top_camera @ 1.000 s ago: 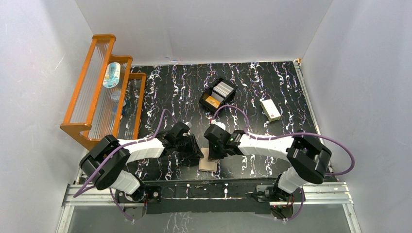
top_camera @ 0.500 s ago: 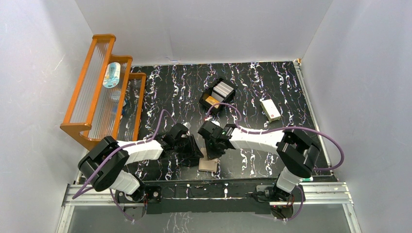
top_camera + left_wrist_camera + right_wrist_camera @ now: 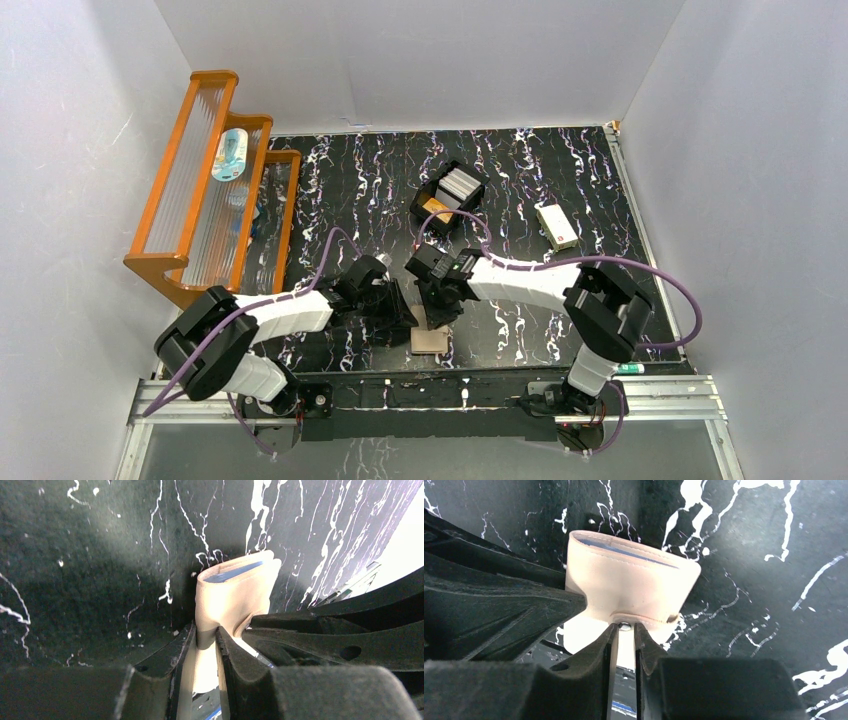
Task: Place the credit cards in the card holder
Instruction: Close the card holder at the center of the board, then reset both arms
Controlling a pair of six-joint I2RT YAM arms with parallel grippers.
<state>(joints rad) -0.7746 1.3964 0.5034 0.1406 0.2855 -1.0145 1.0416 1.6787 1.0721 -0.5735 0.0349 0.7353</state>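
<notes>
Both arms fold inward from their bases at the near edge of the desk [image 3: 520, 170], with elbows raised and wrists bent down, and meet over the near-centre.

The left tool [image 3: 206, 636] comes in from the left. Its fingers [image 3: 172, 652] are pressed together on the left edge of the card holder [image 3: 235, 597].

The right tool [image 3: 625, 629] comes in from the right. Its fingers [image 3: 646, 647] are closed to a narrow slit and pinch the holder's snap tab, where a small metal stud shows.

The tan holder lies roughly flat between the two tools, touching the desk, with its mouth in view of both wrist cameras. A blue edge [image 3: 234, 572] lies inside the mouth; it cannot be told whether this is a card.

From above, the wrists cover most of the holder and only its near end shows. The remaining credit cards [image 3: 461, 183] sit in the black tray [image 3: 424, 200] toward the far centre of the desk, and their number is unclear. A white box [image 3: 556, 226] lies toward the far right, and an orange rack [image 3: 180, 215] stands along the left edge.
</notes>
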